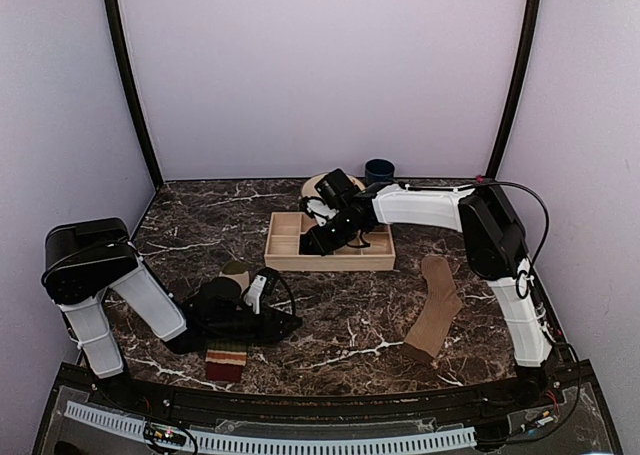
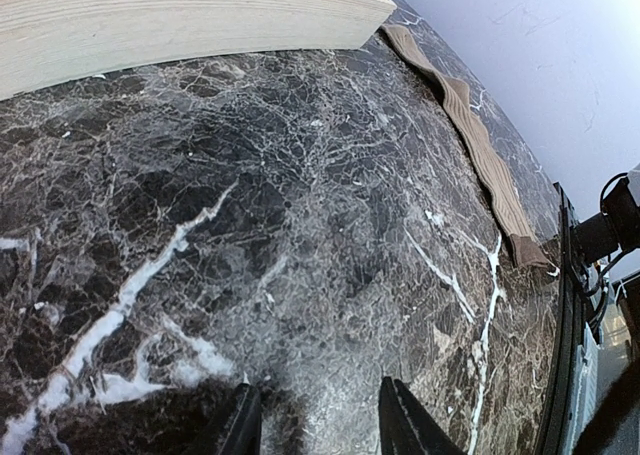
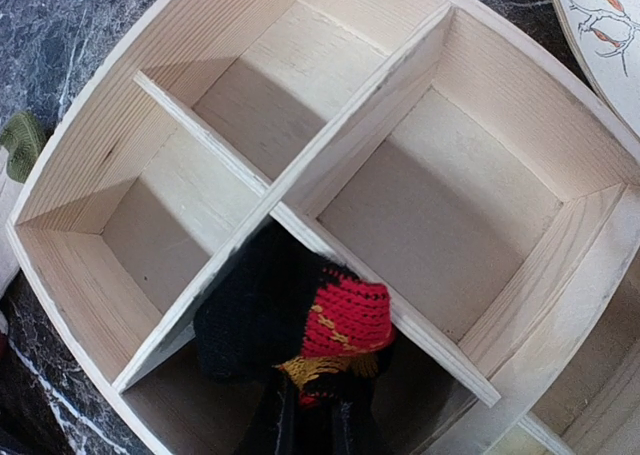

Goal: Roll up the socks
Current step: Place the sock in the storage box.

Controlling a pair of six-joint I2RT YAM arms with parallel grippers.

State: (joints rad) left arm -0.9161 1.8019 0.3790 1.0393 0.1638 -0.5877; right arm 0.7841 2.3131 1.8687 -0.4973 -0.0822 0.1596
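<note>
My right gripper (image 3: 310,427) is shut on the black sock with the red diamond (image 3: 340,310). It holds the bunched sock inside a compartment of the wooden tray (image 3: 350,125), pressed against a divider. In the top view this gripper (image 1: 320,239) hangs over the tray (image 1: 285,260). The plain tan ribbed sock (image 1: 435,310) lies flat on the marble at the right, and it shows in the left wrist view as a tan sock (image 2: 470,125). A striped sock (image 1: 226,360) lies partly under the left arm. My left gripper (image 2: 320,430) sits low over bare marble, open and with nothing in it; its fingertips (image 1: 292,323) point right.
Behind the tray stand a patterned plate (image 1: 318,185) and a dark blue cup (image 1: 379,170). The tray's wall (image 2: 180,15) runs across the upper left of the left wrist view. The table's front rail (image 1: 300,425) lies close in front of the left arm.
</note>
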